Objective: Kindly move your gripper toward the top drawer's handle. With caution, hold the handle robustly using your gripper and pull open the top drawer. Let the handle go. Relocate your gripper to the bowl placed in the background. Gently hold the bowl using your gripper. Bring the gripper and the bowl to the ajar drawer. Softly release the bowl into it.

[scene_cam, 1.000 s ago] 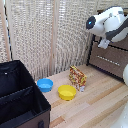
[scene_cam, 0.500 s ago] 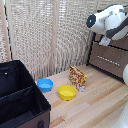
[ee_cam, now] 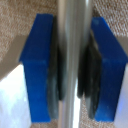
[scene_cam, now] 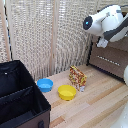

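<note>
In the wrist view my gripper (ee_cam: 71, 65) is shut on the handle (ee_cam: 71, 30), a thin silver bar running between the two blue fingers (ee_cam: 42, 65). Their dark pads press it from both sides. Behind it is the grey-brown front of the top drawer (ee_cam: 15, 30). In the exterior view the white arm (scene_cam: 107, 22) reaches to the dresser (scene_cam: 110, 61) at the exterior view's right, and the arm hides the grip there. The blue bowl (scene_cam: 45, 85) rests on the wooden table top by the screen, far from the gripper.
A yellow bowl (scene_cam: 66, 92) lies just beside the blue one, with a colourful snack bag (scene_cam: 77, 78) standing next to it. A black fabric box (scene_cam: 20, 100) fills the exterior view's lower left. A pale woven screen stands behind.
</note>
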Robot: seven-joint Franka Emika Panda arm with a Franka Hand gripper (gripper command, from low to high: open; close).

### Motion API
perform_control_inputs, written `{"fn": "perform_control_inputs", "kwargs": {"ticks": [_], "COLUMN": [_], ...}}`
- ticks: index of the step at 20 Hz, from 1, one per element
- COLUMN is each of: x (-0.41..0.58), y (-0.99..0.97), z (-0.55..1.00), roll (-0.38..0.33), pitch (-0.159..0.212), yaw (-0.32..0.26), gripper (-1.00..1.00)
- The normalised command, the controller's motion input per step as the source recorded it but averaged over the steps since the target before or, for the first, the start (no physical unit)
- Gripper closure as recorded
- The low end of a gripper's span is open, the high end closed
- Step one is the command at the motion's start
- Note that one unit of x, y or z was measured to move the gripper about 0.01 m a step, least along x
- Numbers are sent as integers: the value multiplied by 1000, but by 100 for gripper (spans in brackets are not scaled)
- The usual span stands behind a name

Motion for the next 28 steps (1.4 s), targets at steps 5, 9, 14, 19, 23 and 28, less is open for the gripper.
{"fn": "perform_control_inputs", "kwargs": {"ticks": [5, 9, 14, 19, 23, 28], "x": [5, 1, 0, 15, 11, 0], "y": [750, 720, 810, 422, 69, 45], "z": [280, 296, 387, 161, 0, -23], "roll": [-20, -67, -100, -100, -33, 0], "pitch": [136, 76, 6, 10, 0, 0], "yaw": [81, 51, 0, 33, 54, 58], "gripper": [100, 100, 100, -100, -100, -100]}}
